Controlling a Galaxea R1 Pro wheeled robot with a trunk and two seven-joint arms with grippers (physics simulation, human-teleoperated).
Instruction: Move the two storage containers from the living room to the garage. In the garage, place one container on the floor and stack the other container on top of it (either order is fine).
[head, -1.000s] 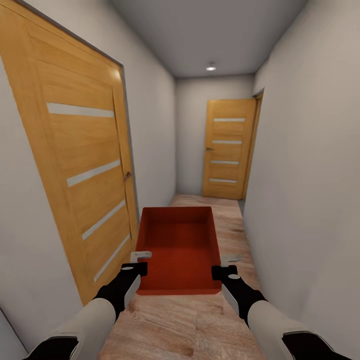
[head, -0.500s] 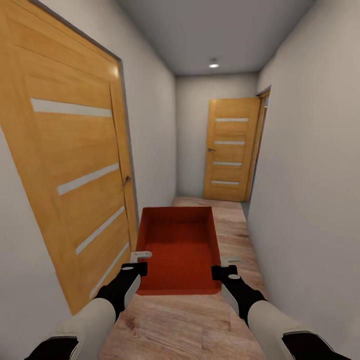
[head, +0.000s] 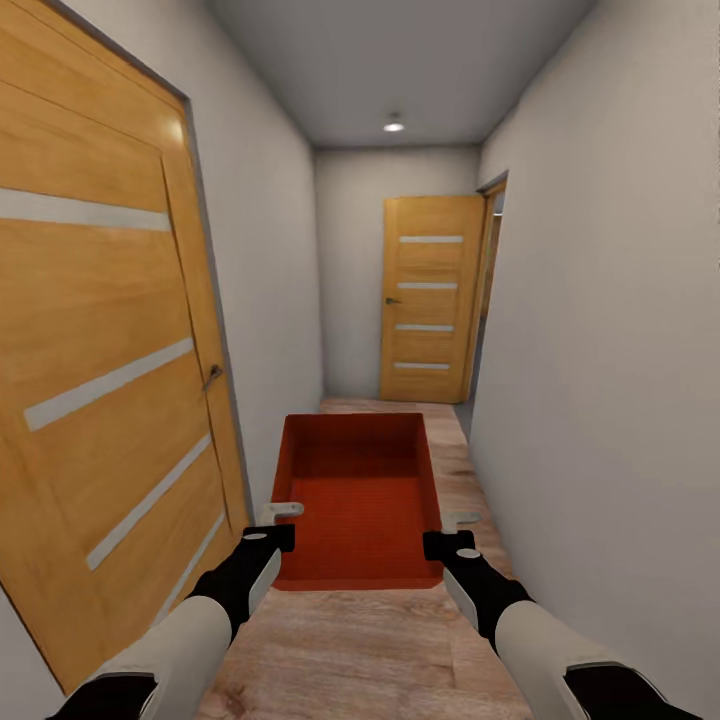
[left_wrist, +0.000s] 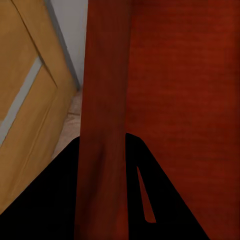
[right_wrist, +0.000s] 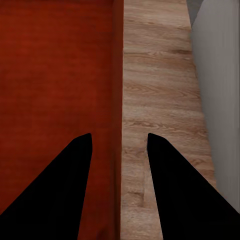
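Orange-red plastic is what the left gripper is clamped on right now: it has its fingers either side of the left wall of the storage container (head: 358, 500), near the corner closest to the robot, and the left wrist view shows that wall (left_wrist: 102, 125) running straight up between the two dark fingers. The right gripper (head: 448, 532) stands open around the opposite wall, with one finger inside the bin and one outside over the wood floor (right_wrist: 155, 100), so I'd call the left pinched on the rim and the right spread. The bin hangs level between the two hands, held out ahead of the robot over the plank floor (head: 350, 650), empty as far as I can see. Compared with a second ago the bin and arms sit at the same spot in the head view, but the whole hallway has slid: the big wooden door (head: 100, 380) beside the left arm now looks closer and more of it runs off the edge, and the far door (head: 428, 298) at the end has drifted leftward. So that's the base rolling and turning a bit, not the container moving in the grip. Past the right gripper there's a gap in the right wall (head: 482, 300) next to that far door. My read: still carrying leg one, garage not reached, nothing stacked yet.
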